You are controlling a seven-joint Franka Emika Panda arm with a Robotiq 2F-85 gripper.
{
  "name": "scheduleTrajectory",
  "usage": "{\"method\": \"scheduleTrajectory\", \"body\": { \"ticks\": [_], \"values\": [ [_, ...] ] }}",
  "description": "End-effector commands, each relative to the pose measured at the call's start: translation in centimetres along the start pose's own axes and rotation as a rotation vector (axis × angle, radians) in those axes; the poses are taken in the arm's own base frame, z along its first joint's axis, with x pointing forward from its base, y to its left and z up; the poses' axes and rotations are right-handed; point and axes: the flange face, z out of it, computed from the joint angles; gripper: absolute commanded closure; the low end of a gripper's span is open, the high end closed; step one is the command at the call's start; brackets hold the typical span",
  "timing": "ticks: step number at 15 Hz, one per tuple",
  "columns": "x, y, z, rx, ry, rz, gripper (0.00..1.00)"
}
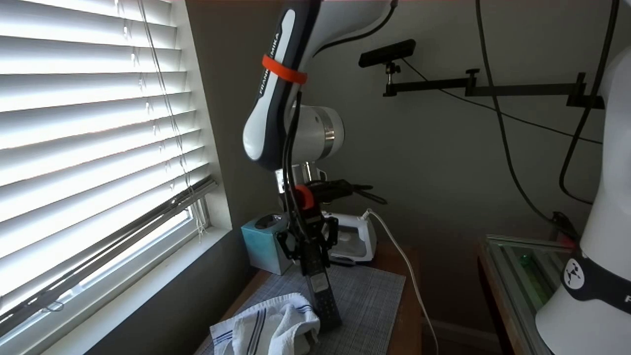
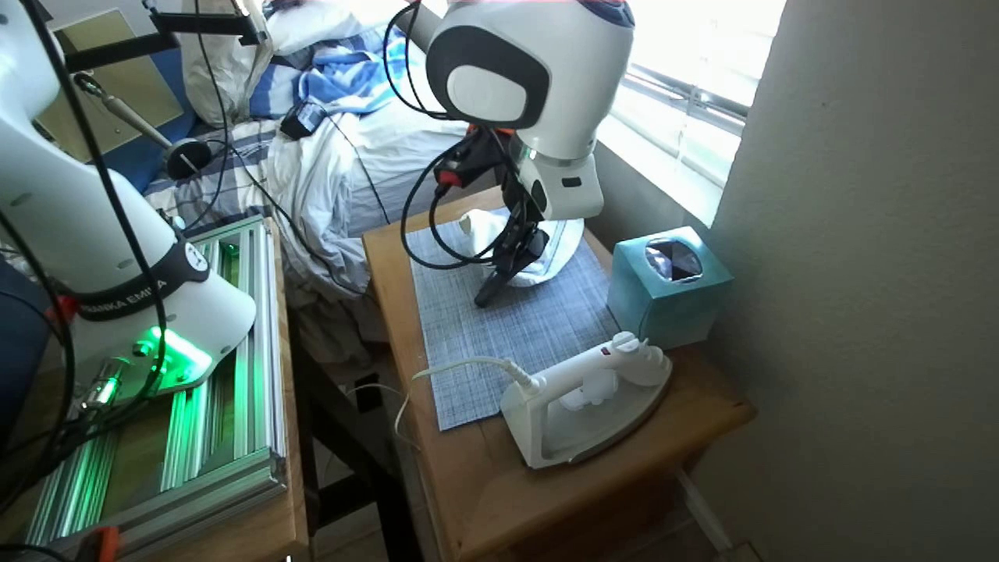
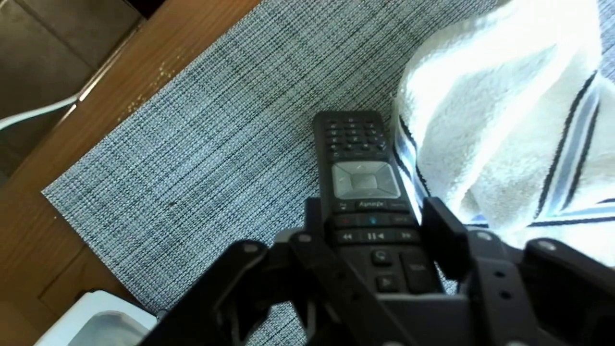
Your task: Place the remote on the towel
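My gripper (image 1: 311, 260) is shut on the black remote (image 1: 323, 296), with one finger on each side of it. The gripper (image 3: 375, 221) holds it near its middle in the wrist view, where the remote (image 3: 365, 180) shows its grey pad and keys. The remote (image 2: 492, 289) points steeply down and is tilted in both exterior views. The white towel with blue stripes (image 1: 266, 328) lies crumpled right beside the remote's low end; it also shows in the wrist view (image 3: 499, 134) and partly behind the gripper (image 2: 560, 242). I cannot tell whether the remote touches mat or towel.
A grey woven mat (image 2: 538, 336) lies under the towel on the wooden table (image 2: 499, 507). A white iron (image 2: 531, 429) with a cord and a blue tissue box (image 2: 663, 312) stand at the mat's edge. The window blinds (image 1: 93, 123) and wall are close by.
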Motion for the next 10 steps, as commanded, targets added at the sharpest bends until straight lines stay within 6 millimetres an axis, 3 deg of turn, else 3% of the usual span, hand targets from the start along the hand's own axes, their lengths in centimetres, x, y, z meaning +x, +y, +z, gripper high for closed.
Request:
{"method": "scheduleTrajectory", "body": {
  "ticks": [1, 7, 10],
  "values": [
    [0.9, -0.5, 1.0, -0.002, 0.012, 0.012, 0.69],
    [3.0, -1.5, 6.8, -0.048, 0.216, -0.004, 0.69],
    [3.4, -1.5, 8.6, -0.048, 0.275, 0.006, 0.69]
  ]
}}
